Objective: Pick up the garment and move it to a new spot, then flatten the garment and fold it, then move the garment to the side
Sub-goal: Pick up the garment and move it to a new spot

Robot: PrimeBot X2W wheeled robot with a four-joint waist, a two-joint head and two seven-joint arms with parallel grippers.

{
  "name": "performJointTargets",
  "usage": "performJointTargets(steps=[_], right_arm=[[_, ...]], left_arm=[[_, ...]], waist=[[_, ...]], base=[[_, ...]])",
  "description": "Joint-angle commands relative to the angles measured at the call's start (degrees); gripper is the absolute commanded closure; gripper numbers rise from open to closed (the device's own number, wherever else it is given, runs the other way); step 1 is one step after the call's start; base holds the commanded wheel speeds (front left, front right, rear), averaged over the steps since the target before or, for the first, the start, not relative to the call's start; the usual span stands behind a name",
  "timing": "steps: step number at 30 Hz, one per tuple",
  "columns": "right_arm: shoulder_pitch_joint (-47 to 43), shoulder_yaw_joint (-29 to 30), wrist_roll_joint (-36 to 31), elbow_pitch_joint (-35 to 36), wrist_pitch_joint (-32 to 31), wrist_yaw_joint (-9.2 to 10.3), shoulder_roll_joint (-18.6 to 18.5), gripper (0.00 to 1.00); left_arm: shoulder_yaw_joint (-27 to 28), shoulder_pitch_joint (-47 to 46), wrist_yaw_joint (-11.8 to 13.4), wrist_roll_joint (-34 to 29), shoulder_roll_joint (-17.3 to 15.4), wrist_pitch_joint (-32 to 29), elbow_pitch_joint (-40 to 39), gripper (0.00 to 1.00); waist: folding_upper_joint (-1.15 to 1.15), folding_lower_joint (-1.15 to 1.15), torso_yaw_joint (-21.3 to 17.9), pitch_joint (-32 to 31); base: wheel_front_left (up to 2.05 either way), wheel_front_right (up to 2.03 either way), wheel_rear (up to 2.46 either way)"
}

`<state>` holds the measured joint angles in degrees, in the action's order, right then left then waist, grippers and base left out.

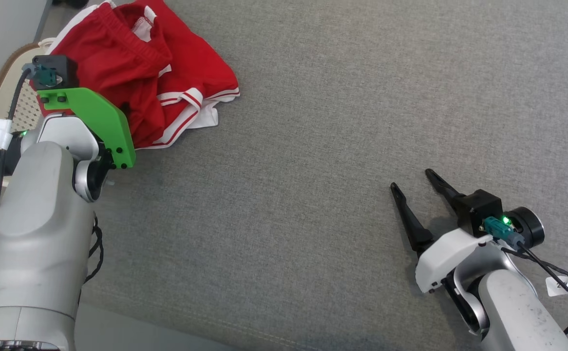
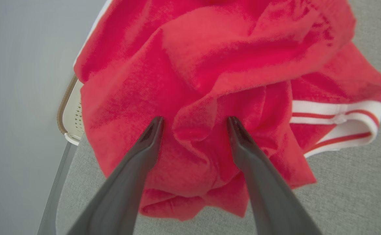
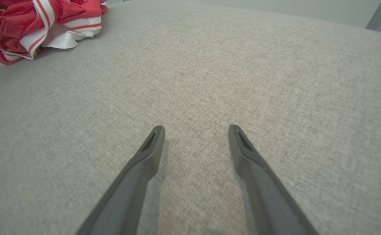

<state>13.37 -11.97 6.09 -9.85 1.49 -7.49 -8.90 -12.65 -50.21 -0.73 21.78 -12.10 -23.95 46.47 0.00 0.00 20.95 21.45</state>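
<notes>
Garment [image 1: 167,73] heaped red at upper left of the head frame, near the grey worktop [image 1: 362,122] edge. Left claw [image 2: 193,125] spread wide over a raised fold, gripping nothing yet. Sink both fingers deeper, then pinch 1 thick ridge, not the loose hem. Right claw [image 1: 411,178] released, idle at lower right.

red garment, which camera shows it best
The head view: the red garment shows most of its outline, crumpled on the grey surface, its left part hidden by the left arm. The left wrist view shows close-up folds at the open left gripper; the right wrist view catches a striped corner.
</notes>
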Motion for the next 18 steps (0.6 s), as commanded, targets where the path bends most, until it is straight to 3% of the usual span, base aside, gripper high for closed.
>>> performJointTargets(steps=[1,2,4,5,18], right_arm=[[0.5,0.0,0.2,0.3,-0.3,0.00,-0.5,0.00],[0.4,0.0,0.2,0.3,-0.5,0.00,-0.6,0.00],[0.3,-0.1,0.2,0.3,-0.7,0.00,-0.7,0.00],[0.2,-0.1,0.3,0.3,-0.6,0.00,-0.8,0.00],[-1.5,-1.1,1.2,-3.1,0.7,0.00,1.4,0.00]], left_arm=[[0.1,-0.8,0.4,-0.2,-0.1,0.1,0.6,0.00],[0.1,-0.9,0.4,0.0,-0.1,0.2,0.9,0.25],[0.0,-1.2,0.6,0.0,0.0,1.0,1.2,0.93],[-0.3,-1.3,0.7,-0.4,-0.1,1.3,1.4,1.00],[-0.4,-3.0,1.0,0.1,0.5,7.1,0.2,1.00]], waist=[[0.00,0.00,-1.0,0.9],[0.00,0.00,-1.1,0.9],[0.00,0.00,-1.4,1.0],[0.00,0.00,-1.5,0.9],[0.00,0.00,-1.8,-5.7]], base=[[0.00,0.00,0.00],[0.00,0.00,0.00],[0.00,0.00,0.00],[0.00,0.00,0.00],[0.00,0.00,0.00]])
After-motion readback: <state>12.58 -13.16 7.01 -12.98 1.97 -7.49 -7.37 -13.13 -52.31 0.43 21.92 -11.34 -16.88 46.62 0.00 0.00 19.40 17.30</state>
